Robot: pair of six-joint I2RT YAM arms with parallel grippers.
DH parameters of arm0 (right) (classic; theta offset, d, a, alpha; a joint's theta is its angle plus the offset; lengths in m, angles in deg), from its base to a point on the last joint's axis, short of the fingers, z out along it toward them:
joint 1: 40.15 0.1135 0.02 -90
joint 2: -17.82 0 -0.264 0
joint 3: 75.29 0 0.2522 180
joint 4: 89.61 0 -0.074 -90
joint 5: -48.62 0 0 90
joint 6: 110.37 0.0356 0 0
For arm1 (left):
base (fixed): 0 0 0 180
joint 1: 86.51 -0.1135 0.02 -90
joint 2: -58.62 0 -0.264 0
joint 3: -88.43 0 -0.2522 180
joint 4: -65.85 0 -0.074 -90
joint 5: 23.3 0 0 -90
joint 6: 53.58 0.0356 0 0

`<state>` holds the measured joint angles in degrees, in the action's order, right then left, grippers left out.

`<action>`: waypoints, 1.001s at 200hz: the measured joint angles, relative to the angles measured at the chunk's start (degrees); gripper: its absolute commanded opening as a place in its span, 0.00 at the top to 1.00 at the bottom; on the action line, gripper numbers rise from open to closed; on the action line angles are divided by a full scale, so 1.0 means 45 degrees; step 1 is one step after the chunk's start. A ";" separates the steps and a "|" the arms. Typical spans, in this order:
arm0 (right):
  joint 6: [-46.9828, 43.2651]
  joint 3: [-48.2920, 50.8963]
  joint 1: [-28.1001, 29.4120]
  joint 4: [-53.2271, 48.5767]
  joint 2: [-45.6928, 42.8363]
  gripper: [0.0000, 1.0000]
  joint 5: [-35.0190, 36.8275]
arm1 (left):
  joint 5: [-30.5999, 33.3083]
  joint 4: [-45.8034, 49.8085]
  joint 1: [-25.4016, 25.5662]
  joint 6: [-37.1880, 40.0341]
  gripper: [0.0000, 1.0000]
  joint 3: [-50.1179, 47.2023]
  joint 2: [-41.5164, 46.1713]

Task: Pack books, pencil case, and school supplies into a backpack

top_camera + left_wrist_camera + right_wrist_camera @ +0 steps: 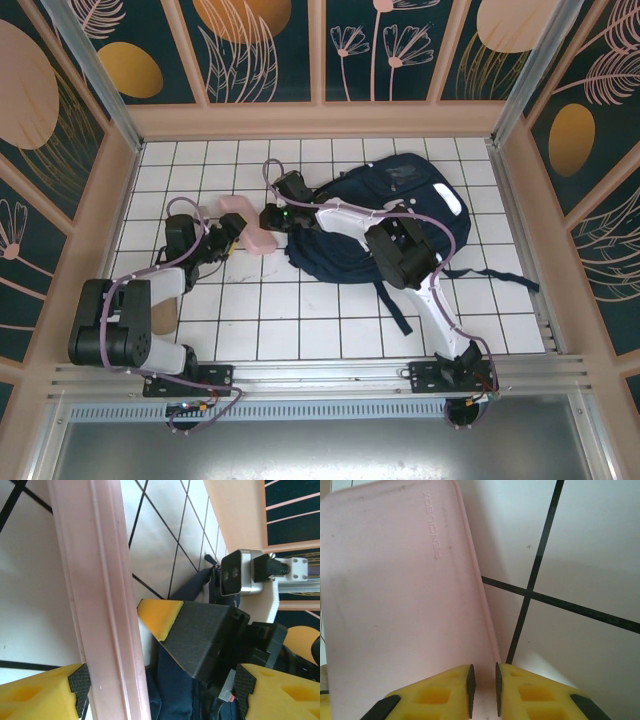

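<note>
The pale-pink pencil case [257, 240] lies on the white tiles just left of the navy backpack [410, 195]. My right gripper [272, 218] reaches across the backpack's left end. Its jaws [483, 690] are nearly shut and empty at the right side of the pencil case [400, 595]. My left gripper [226, 240] stands open on the case's other side. In the left wrist view the case's pink edge [100, 605] runs up beside my left finger [45, 695], with the right arm's yellow-and-black finger [200, 635] and backpack fabric [185, 690] in the wide gap. The books and school supplies are out of view.
Dark backpack straps [500, 275] trail over the tiles to the right and toward the near edge. Peach-framed walls [320, 120] close in the table on three sides. A metal rail [320, 375] runs along the near edge.
</note>
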<state>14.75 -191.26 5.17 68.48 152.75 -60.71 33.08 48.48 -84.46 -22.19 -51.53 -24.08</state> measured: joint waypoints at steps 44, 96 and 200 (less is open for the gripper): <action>0.0000 0.0102 0.0005 0.0209 -0.0010 0.77 -0.0063 | 0.0427 0.0505 0.0000 0.0359 0.29 0.0034 -0.0767; -0.0005 0.0160 0.0005 0.0389 -0.0044 0.77 -0.0097 | 0.0573 0.0078 0.0000 0.0063 0.46 0.0000 -0.1656; 0.0015 0.0199 -0.0243 0.0461 -0.0049 0.77 0.0078 | 0.0209 -0.2715 -0.0005 -0.1180 0.42 -0.0272 -0.2749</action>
<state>14.81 -190.37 4.08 70.56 152.53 -60.36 34.02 36.26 -84.48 -27.50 -52.75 -36.45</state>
